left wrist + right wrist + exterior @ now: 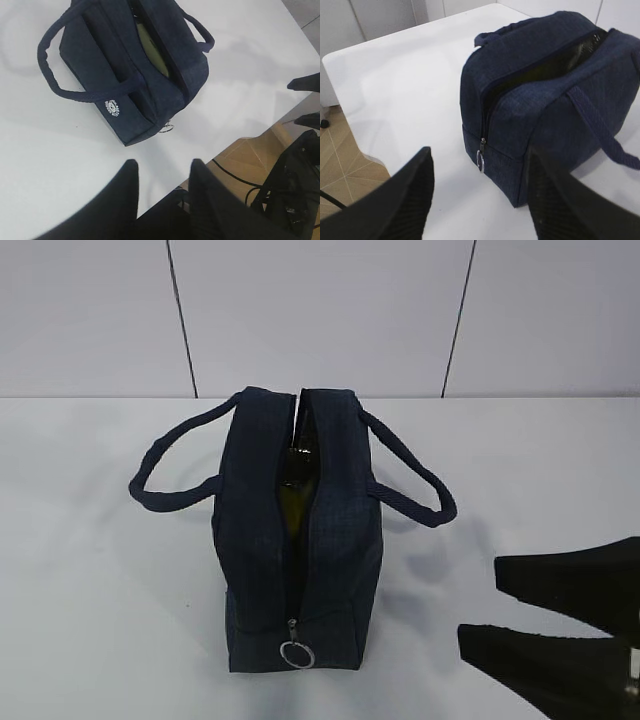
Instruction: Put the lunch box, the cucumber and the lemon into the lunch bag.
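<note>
The dark navy lunch bag [300,530] stands in the middle of the white table, its top zipper parted and its ring pull [297,654] hanging at the near end. Through the gap shows the dark green cucumber [293,495], also seen from the left wrist as an olive strip, the cucumber [150,47]. The lunch box and the lemon are hidden. My right gripper [478,605] hovers open and empty at the lower right, away from the bag [540,100], facing the pull [480,160]. My left gripper [162,167] is open and empty over the table edge, short of the bag [100,75].
The table edge [240,135] runs close under the left gripper, with tan floor and black cables [280,195] beyond. Another table corner [335,60] lies left in the right wrist view. The bag's two looped handles [165,475] droop out to either side. A tiled wall stands behind.
</note>
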Action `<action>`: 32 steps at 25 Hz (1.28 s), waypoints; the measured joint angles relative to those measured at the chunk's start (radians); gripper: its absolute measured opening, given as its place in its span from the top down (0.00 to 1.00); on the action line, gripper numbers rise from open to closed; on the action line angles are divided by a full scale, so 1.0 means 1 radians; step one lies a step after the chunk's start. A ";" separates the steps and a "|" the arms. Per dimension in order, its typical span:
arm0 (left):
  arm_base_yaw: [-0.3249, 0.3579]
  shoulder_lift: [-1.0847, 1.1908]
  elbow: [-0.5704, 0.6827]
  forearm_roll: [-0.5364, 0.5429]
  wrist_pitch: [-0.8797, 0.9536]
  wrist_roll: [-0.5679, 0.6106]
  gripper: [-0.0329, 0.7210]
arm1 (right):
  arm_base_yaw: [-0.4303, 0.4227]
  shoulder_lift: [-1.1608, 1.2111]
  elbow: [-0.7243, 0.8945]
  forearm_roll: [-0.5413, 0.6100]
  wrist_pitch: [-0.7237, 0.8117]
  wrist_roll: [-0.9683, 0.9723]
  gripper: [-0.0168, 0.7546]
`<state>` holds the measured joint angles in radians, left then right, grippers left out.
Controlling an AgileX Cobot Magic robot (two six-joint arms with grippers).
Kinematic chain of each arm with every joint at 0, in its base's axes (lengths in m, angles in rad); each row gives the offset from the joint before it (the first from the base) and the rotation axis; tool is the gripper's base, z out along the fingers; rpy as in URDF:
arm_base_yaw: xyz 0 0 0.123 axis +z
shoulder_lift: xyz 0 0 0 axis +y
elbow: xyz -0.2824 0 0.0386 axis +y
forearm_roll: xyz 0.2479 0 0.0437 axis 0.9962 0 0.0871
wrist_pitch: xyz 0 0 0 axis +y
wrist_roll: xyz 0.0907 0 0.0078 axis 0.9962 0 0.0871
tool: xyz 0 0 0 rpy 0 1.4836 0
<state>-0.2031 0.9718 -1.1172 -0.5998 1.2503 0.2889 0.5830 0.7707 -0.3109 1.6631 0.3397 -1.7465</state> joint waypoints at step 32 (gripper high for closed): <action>0.000 0.000 0.000 0.000 0.000 0.000 0.63 | 0.000 0.784 -0.154 0.145 0.289 -0.302 0.42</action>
<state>-0.2031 0.9718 -1.1172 -0.5998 1.2503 0.2889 0.5830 1.5543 -0.4648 1.8084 0.6284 -2.0485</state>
